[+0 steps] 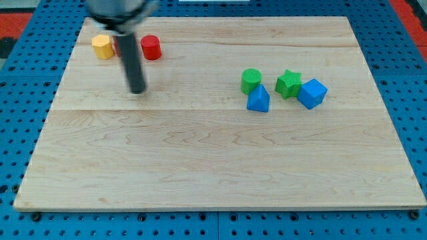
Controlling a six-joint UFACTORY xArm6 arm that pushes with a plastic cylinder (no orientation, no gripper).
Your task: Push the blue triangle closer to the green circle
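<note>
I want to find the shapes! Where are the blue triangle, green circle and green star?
blue triangle point(258, 101): camera view, front face.
green circle point(251, 80): camera view, top.
green star point(288, 83): camera view, top.

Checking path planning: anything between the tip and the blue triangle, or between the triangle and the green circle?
Nothing visible. My tip sits far to the view's left of the blue triangle, with bare board between. The green circle is right above the triangle, nearly touching, nothing between them.
</note>
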